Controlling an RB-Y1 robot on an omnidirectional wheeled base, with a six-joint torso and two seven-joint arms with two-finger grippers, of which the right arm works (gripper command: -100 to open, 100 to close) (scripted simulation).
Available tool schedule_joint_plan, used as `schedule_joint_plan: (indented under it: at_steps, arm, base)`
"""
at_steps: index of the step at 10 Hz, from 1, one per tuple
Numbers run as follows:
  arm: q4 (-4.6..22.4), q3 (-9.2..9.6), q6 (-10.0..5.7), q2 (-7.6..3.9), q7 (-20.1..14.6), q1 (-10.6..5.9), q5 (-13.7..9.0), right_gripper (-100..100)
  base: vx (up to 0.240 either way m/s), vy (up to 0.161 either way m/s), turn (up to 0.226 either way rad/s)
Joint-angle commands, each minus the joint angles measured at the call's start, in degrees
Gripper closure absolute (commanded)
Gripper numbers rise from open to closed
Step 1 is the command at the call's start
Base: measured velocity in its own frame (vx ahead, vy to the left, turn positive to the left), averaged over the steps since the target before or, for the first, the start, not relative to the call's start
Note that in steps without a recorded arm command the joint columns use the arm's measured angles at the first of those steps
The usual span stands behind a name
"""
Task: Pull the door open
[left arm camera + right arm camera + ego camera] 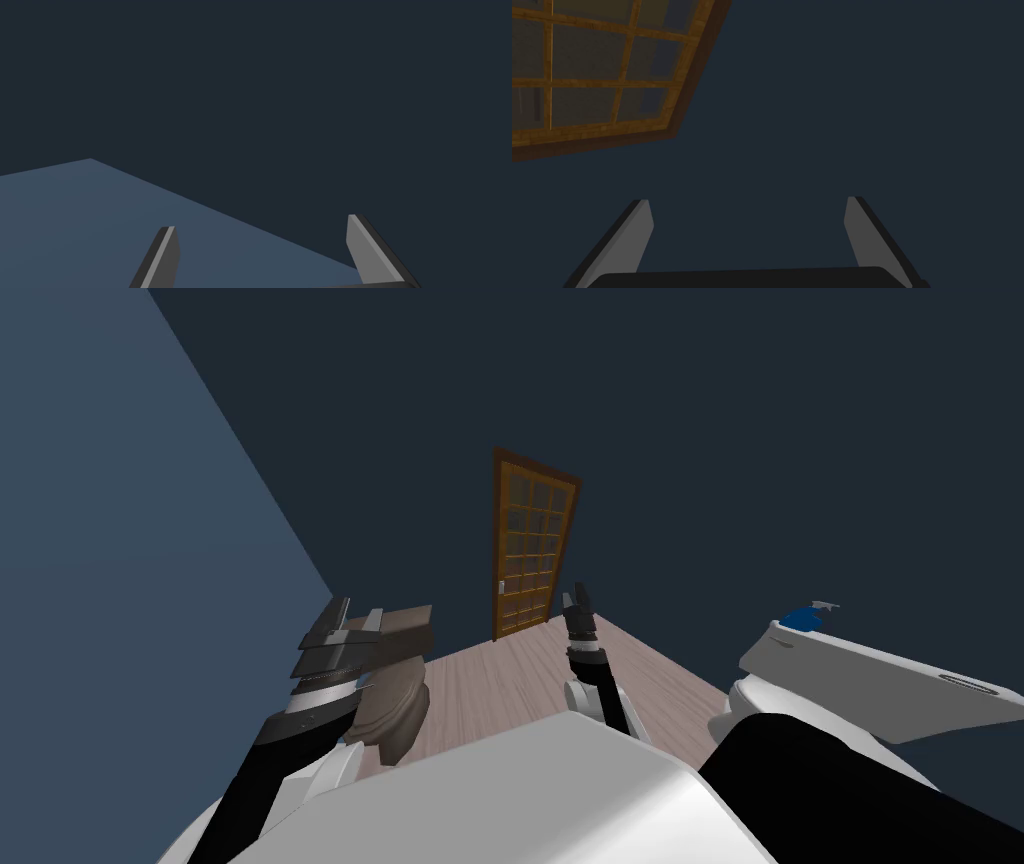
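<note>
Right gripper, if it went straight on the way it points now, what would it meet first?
Probably the dark blue wall beside the door: the open fingers of the right gripper frame bare wall, with the door's corner off to one side. Depth is unclear.

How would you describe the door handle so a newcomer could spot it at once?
On the dark far wall stands a brown wooden door gridded with panes. The handle sits on its left edge, below the middle. It is the only small pale piece on that brown frame.
</note>
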Motion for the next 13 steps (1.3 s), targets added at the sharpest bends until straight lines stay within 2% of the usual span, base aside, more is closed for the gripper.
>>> schedule_joint_plan:
  at_steps: [1,4,13]
  arm:
    - [1.6,-0.14,-0.49,-0.5,1.0,-0.46,0.44,-100]
    - [5.75,-0.49,-1.77,-1.57,3.61,-1.64,1.57,-100]
    - [15.28,-1.3,-4.71,-3.49,9.6,-4.37,4.18,-100]
  base:
    - [0.065,0.02,0.004]
    - [0.156,0.002,-0.001]
    - [0.096,0.001,0.0]
